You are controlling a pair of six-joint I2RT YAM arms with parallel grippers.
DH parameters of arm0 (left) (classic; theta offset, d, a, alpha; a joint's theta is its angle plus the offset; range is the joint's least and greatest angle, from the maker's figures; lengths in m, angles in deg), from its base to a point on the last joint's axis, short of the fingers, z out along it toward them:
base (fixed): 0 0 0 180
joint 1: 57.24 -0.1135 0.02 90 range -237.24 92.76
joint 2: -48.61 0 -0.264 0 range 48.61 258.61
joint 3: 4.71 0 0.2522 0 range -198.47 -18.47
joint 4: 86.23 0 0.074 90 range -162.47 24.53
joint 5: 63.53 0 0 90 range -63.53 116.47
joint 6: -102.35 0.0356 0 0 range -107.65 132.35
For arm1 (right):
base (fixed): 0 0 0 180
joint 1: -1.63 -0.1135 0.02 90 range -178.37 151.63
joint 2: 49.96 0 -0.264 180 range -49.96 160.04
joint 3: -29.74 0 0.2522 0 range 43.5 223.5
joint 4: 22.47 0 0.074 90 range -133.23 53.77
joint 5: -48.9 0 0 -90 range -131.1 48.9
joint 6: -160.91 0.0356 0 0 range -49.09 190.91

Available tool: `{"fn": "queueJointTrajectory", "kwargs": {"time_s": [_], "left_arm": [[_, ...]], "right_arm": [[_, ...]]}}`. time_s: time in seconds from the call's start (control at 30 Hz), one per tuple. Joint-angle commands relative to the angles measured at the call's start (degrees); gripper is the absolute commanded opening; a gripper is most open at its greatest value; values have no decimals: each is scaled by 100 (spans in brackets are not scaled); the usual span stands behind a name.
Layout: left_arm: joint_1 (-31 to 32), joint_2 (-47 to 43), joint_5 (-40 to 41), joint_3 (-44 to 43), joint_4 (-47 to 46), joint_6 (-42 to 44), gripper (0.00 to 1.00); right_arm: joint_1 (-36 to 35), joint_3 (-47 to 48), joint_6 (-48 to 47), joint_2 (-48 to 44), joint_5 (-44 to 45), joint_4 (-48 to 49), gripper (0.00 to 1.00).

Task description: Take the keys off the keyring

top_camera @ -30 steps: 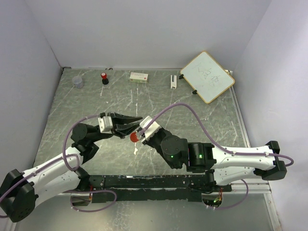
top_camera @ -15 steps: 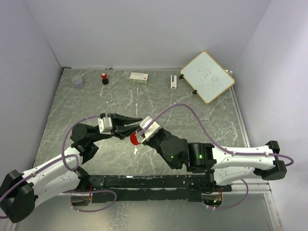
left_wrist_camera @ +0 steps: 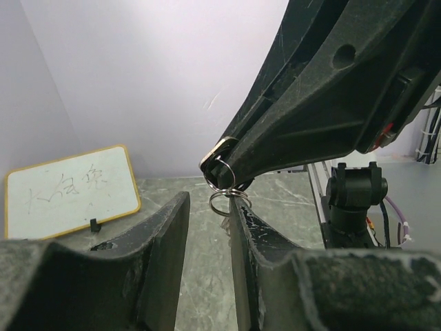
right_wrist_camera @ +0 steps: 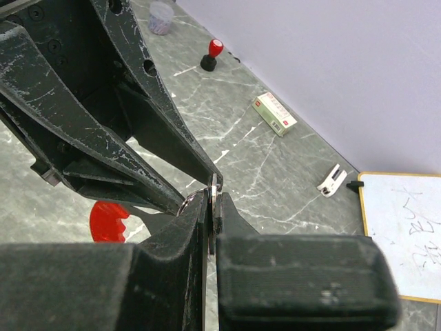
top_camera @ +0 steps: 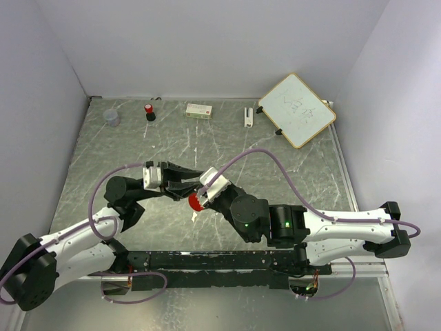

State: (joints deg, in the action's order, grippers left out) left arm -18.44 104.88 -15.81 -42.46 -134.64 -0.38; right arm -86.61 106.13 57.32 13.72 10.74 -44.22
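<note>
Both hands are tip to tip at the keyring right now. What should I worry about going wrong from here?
1. The right hand grips the flat metal piece that the rings hang from, well in between its fingers; a hard tug may still slip it free and drop it.
2. The left hand is open, with the lower loop beside one finger rather than centred; closing could push it aside or miss.
3. The two hands nearly touch, so slight misalignment might jam them together.

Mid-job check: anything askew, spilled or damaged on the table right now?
Nothing spilled or broken. Only the whiteboard sits askew in the far right corner. The right pincer pinches a key with its rings dangling, as expected.
</note>
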Motion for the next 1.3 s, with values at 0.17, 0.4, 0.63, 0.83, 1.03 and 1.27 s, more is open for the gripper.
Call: {"fn": "queueJointTrajectory", "kwargs": {"time_s": [0.17, 0.4, 0.63, 0.83, 1.03, 1.27], "left_arm": [[-14, 222, -246, -54, -789, -296, 39], [-14, 402, -437, -17, -1230, -553, 25], [-14, 305, -251, -14, -930, -376, 7], [-20, -21, 491, -51, -58, -2, 7], [-14, -100, 1032, -53, 102, -9, 7], [-14, -123, 1321, 48, -299, -200, 7]], "right_arm": [[-40, 77, 9, -133, -160, 255, 0], [-38, 15, -26, -154, -102, 350, 0], [-48, 68, -41, -180, -36, 300, 0], [-54, 191, 31, -121, 102, 70, 0], [-96, 228, 118, -82, 125, -27, 0], [-105, 147, 185, -23, 198, -37, 0]]}}
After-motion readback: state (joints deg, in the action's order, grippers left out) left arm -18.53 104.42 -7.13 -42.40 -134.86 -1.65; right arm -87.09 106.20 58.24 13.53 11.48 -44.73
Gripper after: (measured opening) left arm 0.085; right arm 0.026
